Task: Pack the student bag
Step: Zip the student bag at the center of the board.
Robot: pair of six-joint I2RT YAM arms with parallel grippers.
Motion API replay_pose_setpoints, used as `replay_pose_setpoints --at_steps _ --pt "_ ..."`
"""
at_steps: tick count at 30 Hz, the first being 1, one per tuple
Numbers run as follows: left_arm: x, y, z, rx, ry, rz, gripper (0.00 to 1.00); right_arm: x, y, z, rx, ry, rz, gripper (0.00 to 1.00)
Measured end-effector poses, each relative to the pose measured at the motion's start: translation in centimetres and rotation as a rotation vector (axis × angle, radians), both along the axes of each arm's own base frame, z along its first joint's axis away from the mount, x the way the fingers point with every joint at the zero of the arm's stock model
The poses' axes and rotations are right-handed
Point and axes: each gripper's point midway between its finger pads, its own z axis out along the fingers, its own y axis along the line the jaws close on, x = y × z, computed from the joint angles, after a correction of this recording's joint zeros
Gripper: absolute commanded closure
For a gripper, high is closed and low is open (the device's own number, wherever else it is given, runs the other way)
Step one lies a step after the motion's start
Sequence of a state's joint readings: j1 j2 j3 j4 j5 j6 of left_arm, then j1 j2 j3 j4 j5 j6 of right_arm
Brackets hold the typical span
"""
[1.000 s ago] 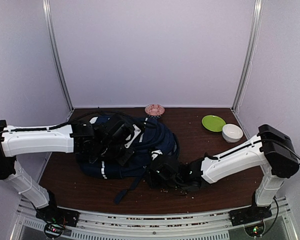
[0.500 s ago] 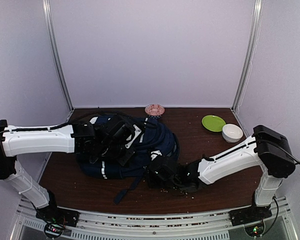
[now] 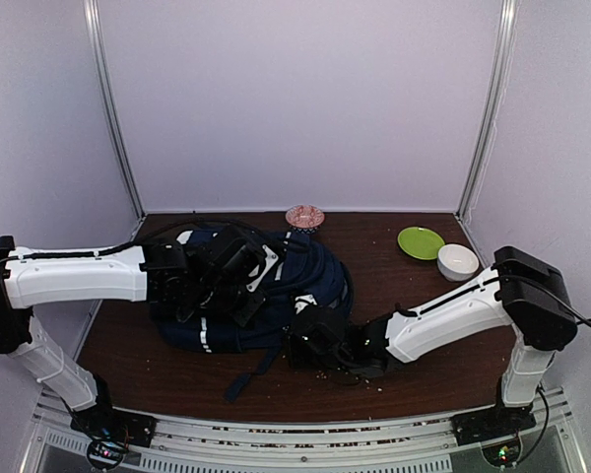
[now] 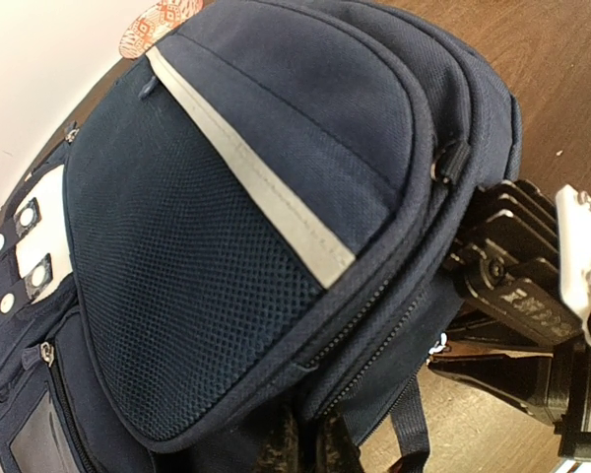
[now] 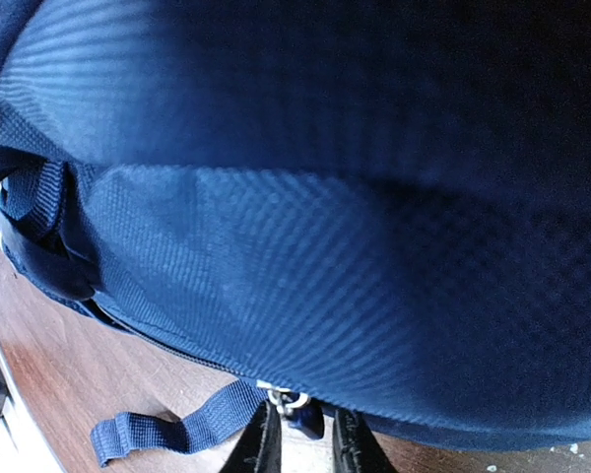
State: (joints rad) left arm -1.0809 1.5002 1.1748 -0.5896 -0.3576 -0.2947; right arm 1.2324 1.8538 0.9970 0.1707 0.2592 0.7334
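From above, the bag (image 3: 286, 271) was seen lying left of centre on the surface (image 3: 424, 305). The left claw (image 3: 241, 294) was laid over it, and the right claw (image 3: 300, 340) was set against its near right edge. In the left wrist view, the bag's striped pocket and the right claw were shown, but the left claw's opening could not be told. In the right wrist view, the right claw was seen nearly closed on a zip pull (image 5: 301, 416).

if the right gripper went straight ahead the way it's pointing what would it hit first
The zip pull, which sits just ahead of the right gripper, between its fingertips, with the bag wall right behind. The pictures don't show whether the fingers already touch the pull.
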Motion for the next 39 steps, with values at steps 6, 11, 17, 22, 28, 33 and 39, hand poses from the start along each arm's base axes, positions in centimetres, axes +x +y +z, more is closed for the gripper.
replay_pose_setpoints --at_steps 6,11,17,22,28,33,39 --pt "0.1 -0.1 0.1 -0.008 -0.001 0.003 1.00 0.3 -0.1 0.0 0.005 0.004 -0.010 0.97" --pt "0.1 -0.2 0.2 -0.015 -0.003 0.006 1.00 0.4 -0.1 0.0 0.007 0.004 -0.014 1.00" --pt "0.1 -0.2 0.2 -0.017 -0.002 0.009 1.00 0.4 -0.1 0.1 0.009 0.004 -0.015 1.00" --pt "0.1 -0.2 0.2 -0.018 -0.003 0.010 1.00 0.4 -0.6 0.1 0.004 0.000 -0.022 1.00" --pt "0.1 -0.2 0.0 -0.026 -0.002 0.015 1.00 0.5 -2.6 1.2 0.014 -0.012 -0.048 1.00" --pt "0.2 -0.3 -0.2 -0.031 -0.002 0.018 1.00 1.0 -4.3 1.4 0.014 -0.014 -0.084 1.00" --pt "0.1 -0.2 -0.5 -0.032 0.000 0.020 1.00 1.7 -6.2 1.5 0.007 -0.015 -0.129 1.00"
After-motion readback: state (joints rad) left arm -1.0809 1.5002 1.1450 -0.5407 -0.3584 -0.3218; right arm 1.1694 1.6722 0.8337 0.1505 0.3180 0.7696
